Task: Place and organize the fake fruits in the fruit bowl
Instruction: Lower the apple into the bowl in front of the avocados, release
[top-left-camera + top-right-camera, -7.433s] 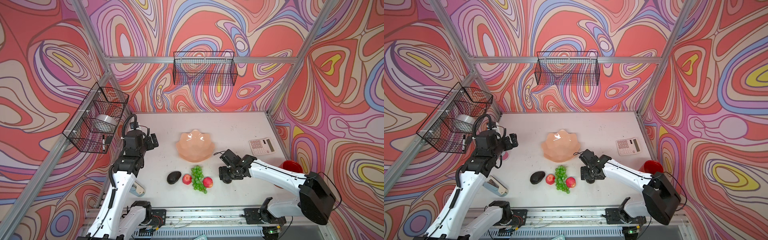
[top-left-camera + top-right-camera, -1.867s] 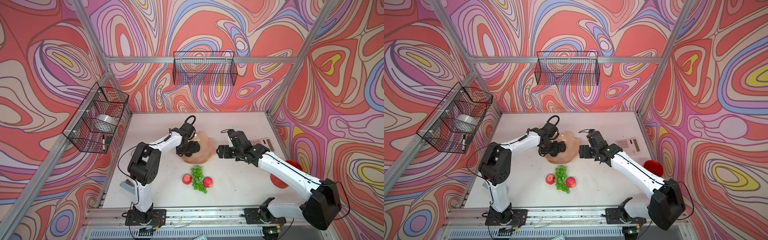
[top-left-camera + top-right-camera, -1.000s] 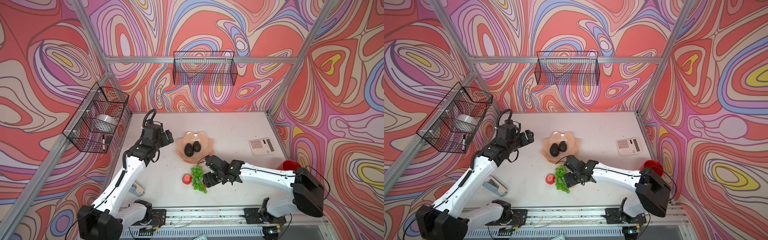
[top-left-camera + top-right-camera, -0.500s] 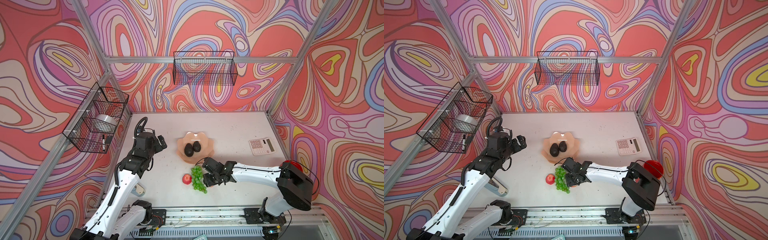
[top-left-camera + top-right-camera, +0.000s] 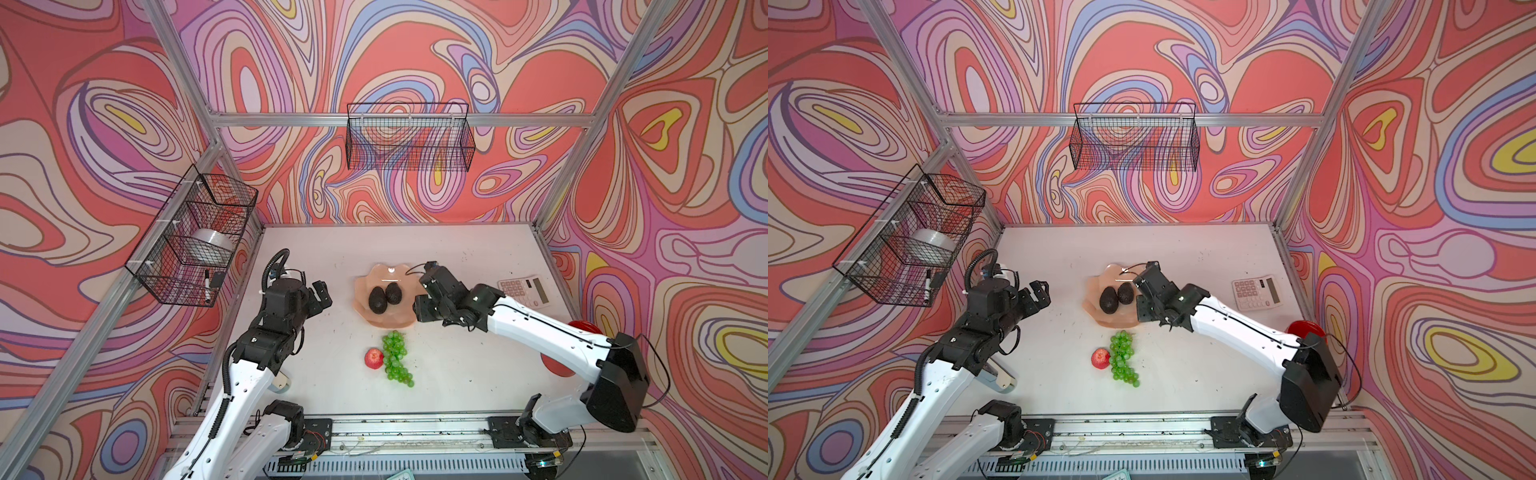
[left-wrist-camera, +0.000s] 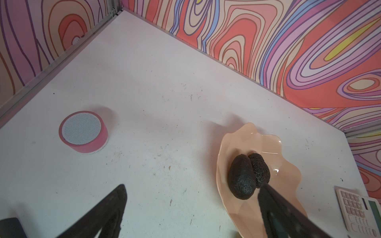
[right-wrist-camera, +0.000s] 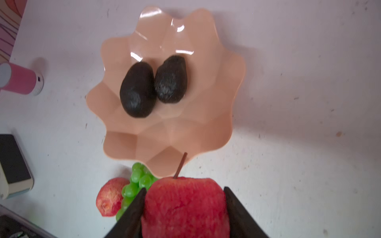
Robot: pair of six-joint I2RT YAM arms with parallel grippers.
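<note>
Right jaws tight on red apple [image 7: 185,206], right-wrist view only; left jaws wide, empty.

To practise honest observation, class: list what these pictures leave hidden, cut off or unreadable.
Held apple: absent from both top views, hidden under the right end effector.
Grapes: right wrist view, mostly behind that apple.
Red cup: both top views, largely behind the right arm.
Calculator: left wrist view, cut by the edge; key labels too small.

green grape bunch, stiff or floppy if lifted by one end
The long bunch of bright green grapes is many beads in a bent line, so it probably sags. It seems to touch the small red apple, so pushing likely nudges that.
</note>
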